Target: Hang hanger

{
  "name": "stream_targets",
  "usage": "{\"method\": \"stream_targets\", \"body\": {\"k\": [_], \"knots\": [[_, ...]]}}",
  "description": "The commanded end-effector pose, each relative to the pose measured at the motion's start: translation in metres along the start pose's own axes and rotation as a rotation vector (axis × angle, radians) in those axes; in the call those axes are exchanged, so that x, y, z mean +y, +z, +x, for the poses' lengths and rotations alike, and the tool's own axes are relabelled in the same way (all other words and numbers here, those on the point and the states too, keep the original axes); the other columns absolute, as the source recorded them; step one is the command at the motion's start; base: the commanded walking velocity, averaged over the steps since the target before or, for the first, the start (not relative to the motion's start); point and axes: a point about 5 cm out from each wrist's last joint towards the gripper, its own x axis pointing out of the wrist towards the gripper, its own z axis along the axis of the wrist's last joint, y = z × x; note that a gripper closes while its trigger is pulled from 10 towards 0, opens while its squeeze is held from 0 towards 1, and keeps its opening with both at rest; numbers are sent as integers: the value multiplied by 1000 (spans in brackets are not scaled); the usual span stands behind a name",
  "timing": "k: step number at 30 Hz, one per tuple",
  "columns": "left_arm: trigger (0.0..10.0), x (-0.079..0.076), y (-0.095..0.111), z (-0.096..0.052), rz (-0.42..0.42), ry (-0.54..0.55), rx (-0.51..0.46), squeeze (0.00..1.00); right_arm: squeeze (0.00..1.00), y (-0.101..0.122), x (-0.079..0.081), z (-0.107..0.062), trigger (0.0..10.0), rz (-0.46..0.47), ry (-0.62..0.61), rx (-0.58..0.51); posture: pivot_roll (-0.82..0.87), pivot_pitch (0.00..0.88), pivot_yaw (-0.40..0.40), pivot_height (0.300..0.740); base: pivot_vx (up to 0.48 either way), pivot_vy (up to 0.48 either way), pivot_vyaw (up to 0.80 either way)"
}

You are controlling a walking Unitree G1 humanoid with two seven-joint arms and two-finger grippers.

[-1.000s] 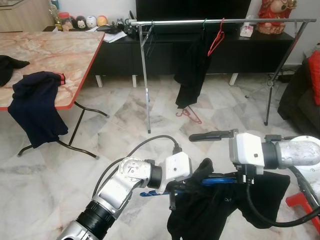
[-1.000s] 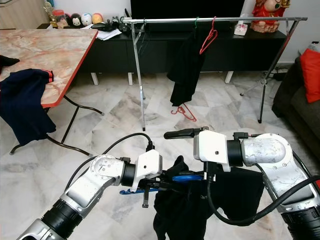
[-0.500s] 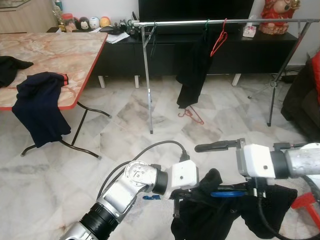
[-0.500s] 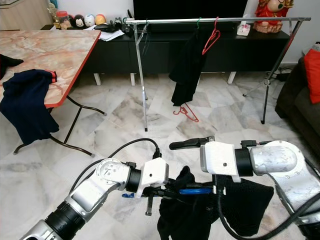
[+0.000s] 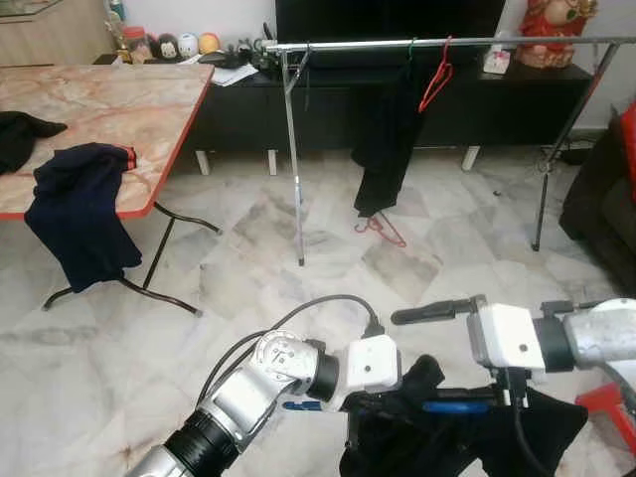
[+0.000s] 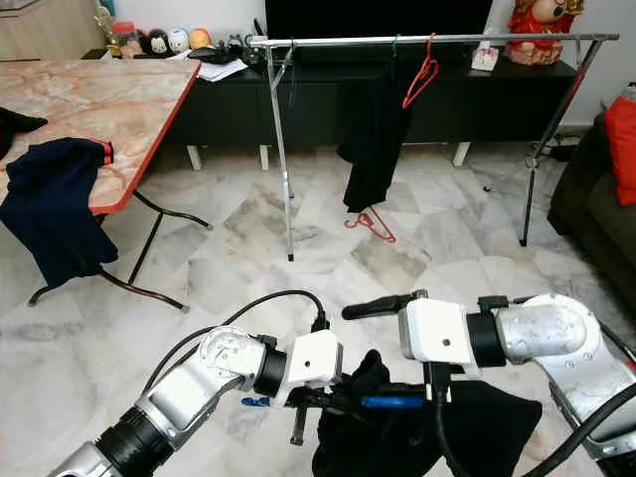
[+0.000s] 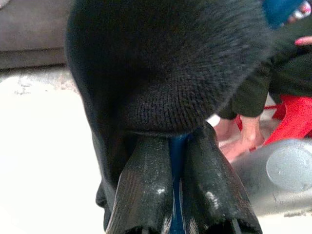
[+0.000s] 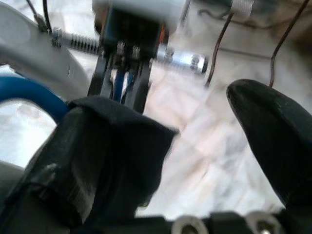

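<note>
Left gripper (image 7: 176, 195) is clamped on the blue hanger (image 5: 452, 406), its two black fingers (image 7: 146, 190) pressed together with a strip of blue plastic showing between them, directly under a bulge of the black garment (image 5: 447, 442) that drapes over the hanger. Right gripper (image 8: 190, 146) stands spread apart: one finger is wrapped in a fold of the black garment, the other hangs free beside it with bare floor between them; in the head views its upper finger (image 5: 427, 313) juts out level above the hanger. Both silver arms meet low in the foreground, well short of the clothes rack (image 5: 437, 44), with the hanger held roughly horizontal between them and the garment sagging beneath it toward the marble floor (image 5: 248, 248).

Relative to the clothes rack: a black garment on a green hanger (image 5: 383, 139) hangs from its rail near the middle; a red hanger (image 5: 433, 79) hangs empty just beside that; another red hanger (image 5: 378, 229) lies on the floor below. A dark low cabinet (image 5: 238, 109) runs behind the rack, carrying small figurines (image 5: 184, 45). A marble-topped folding table (image 5: 99, 109) stands off the rack's left end, with a navy garment (image 5: 79, 214) drooping over its near edge. A dark sofa (image 5: 601, 189) sits past the rack's right end.
</note>
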Motion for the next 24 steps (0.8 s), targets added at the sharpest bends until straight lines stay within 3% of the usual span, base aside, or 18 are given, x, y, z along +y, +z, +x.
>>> {"method": "stream_targets", "body": {"k": [1, 6, 18, 24], "knots": [[10000, 55, 29, -67, 37, 476, -138, 0, 0, -37, 91, 43, 10000, 221, 621, 29, -119, 24, -34, 740, 0, 0, 0], [10000, 56, 29, -65, 26, 514, -160, 0, 0, -47, 97, 40, 10000, 269, 652, 52, -122, 19, -68, 740, 0, 0, 0], [10000, 53, 26, -62, -1, 558, -193, 0, 0, -63, 80, 36, 10000, 256, 566, 115, -137, 5, -97, 740, 0, 0, 0], [10000, 53, 26, -62, -1, 558, -193, 0, 0, -63, 80, 36, 10000, 256, 566, 115, -137, 5, -97, 740, 0, 0, 0]]}}
